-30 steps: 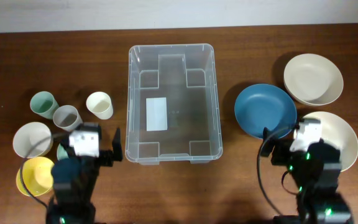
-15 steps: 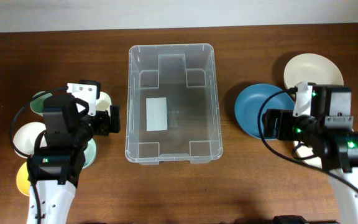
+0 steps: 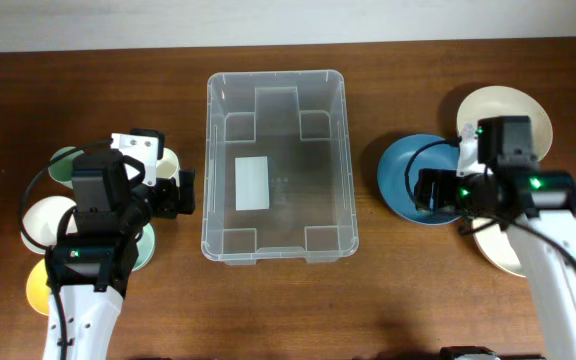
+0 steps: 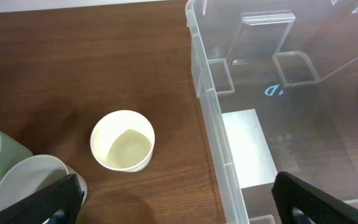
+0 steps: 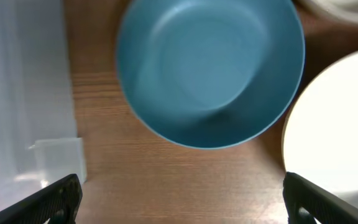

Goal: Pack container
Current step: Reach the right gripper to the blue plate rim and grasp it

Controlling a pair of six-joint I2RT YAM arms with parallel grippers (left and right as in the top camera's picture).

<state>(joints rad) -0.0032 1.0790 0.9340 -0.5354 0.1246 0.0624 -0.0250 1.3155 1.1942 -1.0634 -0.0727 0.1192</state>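
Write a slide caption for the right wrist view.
Open right pincer hovers above the blue bowl, flanked by the clear container and a white bowl.

Container (image 3: 298,205): clear glossy plastic, smooth. Table (image 3: 388,300): dark wood w/ visible grain, low sheen. Blue bowl (image 5: 210,68), 3 o'clock of container: smooth, satin. Cream cup (image 4: 122,141), 9 o'clock: matt.

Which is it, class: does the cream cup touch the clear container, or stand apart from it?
Apart. The left wrist view shows a strip of bare tabletop between the cream cup and the near wall of the container.
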